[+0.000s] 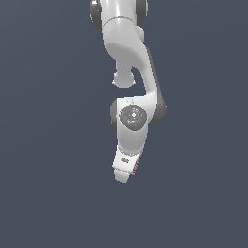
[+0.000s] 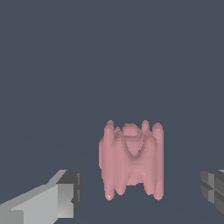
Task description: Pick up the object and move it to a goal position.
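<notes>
The object (image 2: 131,159) is a small pink-red ribbed block standing on the dark grey floor. In the wrist view it sits between my two fingers, with a gap on each side. One grey finger (image 2: 57,199) is wide of it on one side, and the other finger (image 2: 213,190) shows only at the frame's edge. My gripper (image 2: 140,187) is open and touches nothing. In the exterior view the white gripper (image 1: 124,175) points down and hides nearly all of the object (image 1: 134,168), of which only a thin pink sliver shows at the gripper's right edge.
The white arm (image 1: 128,58) comes down from the top middle of the exterior view. A plain dark grey floor (image 1: 48,193) lies all around, and no other object is in sight.
</notes>
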### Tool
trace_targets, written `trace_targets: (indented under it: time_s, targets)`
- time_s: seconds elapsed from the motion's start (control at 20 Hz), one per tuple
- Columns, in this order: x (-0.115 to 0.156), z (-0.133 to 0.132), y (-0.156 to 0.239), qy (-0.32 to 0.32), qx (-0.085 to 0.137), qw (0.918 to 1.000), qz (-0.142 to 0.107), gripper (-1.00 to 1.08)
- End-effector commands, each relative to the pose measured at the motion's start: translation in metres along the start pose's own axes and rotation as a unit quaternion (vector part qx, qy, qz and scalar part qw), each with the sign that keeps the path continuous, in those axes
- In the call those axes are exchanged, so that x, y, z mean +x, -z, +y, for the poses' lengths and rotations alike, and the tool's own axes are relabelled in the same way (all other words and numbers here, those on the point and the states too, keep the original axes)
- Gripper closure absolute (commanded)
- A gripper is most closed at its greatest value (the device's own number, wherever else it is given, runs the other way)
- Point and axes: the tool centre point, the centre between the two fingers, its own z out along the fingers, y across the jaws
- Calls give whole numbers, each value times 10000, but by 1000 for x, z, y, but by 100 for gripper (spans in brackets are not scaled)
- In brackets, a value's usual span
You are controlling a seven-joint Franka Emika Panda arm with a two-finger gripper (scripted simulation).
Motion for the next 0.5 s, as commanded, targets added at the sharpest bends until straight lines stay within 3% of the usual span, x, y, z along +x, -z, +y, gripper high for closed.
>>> trace_targets:
  time_s: [0.0,0.45]
  targets:
    - [0,0,0,1,-1,10000,0,-92]
    - [0,-1,-38,21,-1,10000,1,-92]
